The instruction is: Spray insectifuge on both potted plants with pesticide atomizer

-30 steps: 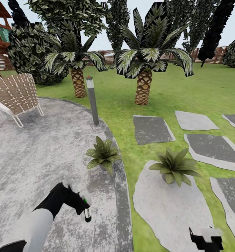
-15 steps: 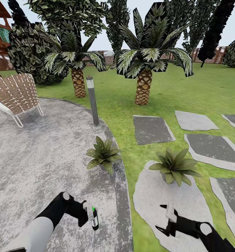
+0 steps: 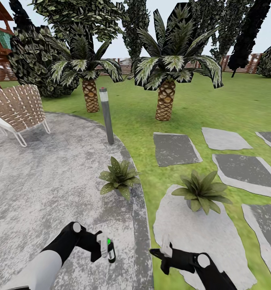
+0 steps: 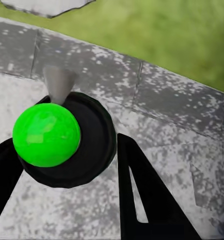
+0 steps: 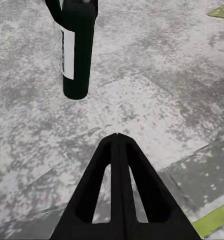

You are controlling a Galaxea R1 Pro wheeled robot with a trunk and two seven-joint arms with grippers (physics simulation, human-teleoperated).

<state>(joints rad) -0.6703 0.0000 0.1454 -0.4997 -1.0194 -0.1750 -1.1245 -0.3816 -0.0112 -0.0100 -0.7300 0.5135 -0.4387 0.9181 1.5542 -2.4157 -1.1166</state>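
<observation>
We see the pesticide atomizer: slim dark bottle, white label, bright green cap, roughly upright, clear above the patio paving, clamped in the left gripper. 2 potted plants, green rosettes: one at the patio edge, the other on a pale stepping stone.

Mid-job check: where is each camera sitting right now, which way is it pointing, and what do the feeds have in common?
Head view: on the robot's head, facing forward and down over the patio, both potted plants and the lawn; both arms show, with the left end effector holding the pesticide atomizer.
Left wrist view: near the left end effector, looking down on the atomizer's green-topped cap between its fingers.
Right wrist view: near the right end effector, facing the hanging atomizer across the paving.
Shared: all three show the atomizer.
</observation>
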